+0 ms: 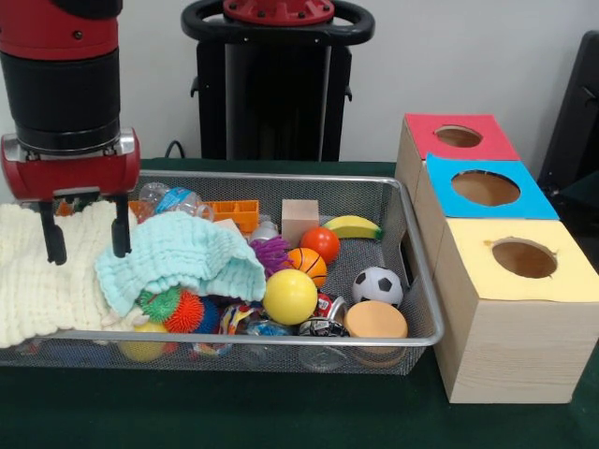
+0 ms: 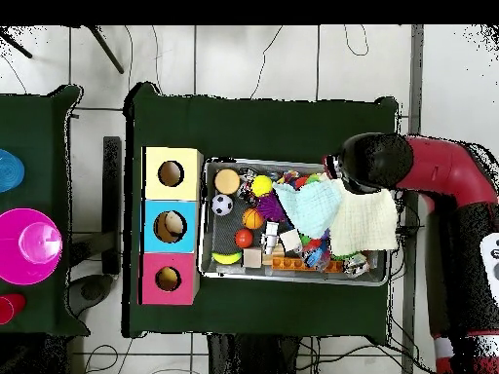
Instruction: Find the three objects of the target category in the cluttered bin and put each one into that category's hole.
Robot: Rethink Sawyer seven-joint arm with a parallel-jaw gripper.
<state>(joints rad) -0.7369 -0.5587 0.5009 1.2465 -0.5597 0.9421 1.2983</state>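
Note:
The silver wire-mesh bin point(image 1: 418, 267) sits on the green table and also shows in the overhead view point(image 2: 292, 277). My gripper point(image 1: 86, 234) is open and empty, its two black fingers apart just above a cream cloth point(image 1: 37, 276) at the bin's left end. A pale teal cloth point(image 1: 187, 254) lies beside it over part of the clutter. The red-faced hole point(image 1: 458, 137) is in the farthest wooden box, right of the bin, and shows in the overhead view point(image 2: 168, 279). In the overhead view the arm's head point(image 2: 375, 161) hides the gripper.
Loose in the bin are a yellow ball point(image 1: 289, 296), soccer ball point(image 1: 377, 285), orange basketball point(image 1: 307, 266), banana point(image 1: 353, 226), wooden block point(image 1: 299, 220), tan disc point(image 1: 375, 320) and spiky balls point(image 1: 173, 309). The blue-faced hole point(image 1: 485, 188) and the yellow-faced hole point(image 1: 524, 258) stand nearer.

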